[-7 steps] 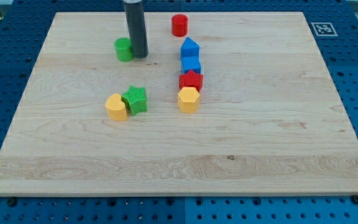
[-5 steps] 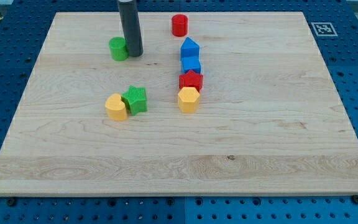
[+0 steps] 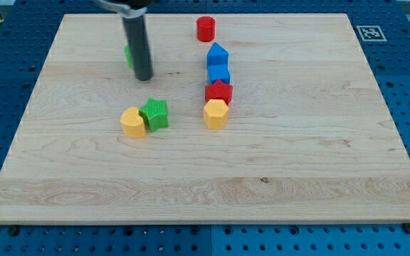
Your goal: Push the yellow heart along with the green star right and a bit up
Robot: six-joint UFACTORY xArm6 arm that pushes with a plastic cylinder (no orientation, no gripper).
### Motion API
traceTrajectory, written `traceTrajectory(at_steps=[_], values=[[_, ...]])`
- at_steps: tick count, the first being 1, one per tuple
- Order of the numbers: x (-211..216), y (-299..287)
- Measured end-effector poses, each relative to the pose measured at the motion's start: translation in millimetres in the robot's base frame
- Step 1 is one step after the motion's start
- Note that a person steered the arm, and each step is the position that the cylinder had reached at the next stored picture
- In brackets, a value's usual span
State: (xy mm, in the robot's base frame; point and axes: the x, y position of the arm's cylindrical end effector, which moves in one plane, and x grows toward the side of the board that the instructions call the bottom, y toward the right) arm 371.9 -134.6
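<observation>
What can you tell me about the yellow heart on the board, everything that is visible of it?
The yellow heart is a small, plain yellow block with a smooth top, looking like plastic. It lies flat on the wooden board, left of the middle. Its right side touches the green star, which sits slightly toward the view's top. Nothing else touches it. My tip stands apart from it, toward the view's top, beside a green block that the rod mostly hides.

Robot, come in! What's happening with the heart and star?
My tip toward the view's top from the pair, apart. Yellow heart touching green star, unpushed. Yellow block lies rightward.
</observation>
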Motion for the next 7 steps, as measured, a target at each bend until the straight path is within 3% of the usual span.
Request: traceTrajectory(at_steps=[1,2,3,6,7], values=[[18,-62],[75,-90],[125,-81],[132,67],[132,65]])
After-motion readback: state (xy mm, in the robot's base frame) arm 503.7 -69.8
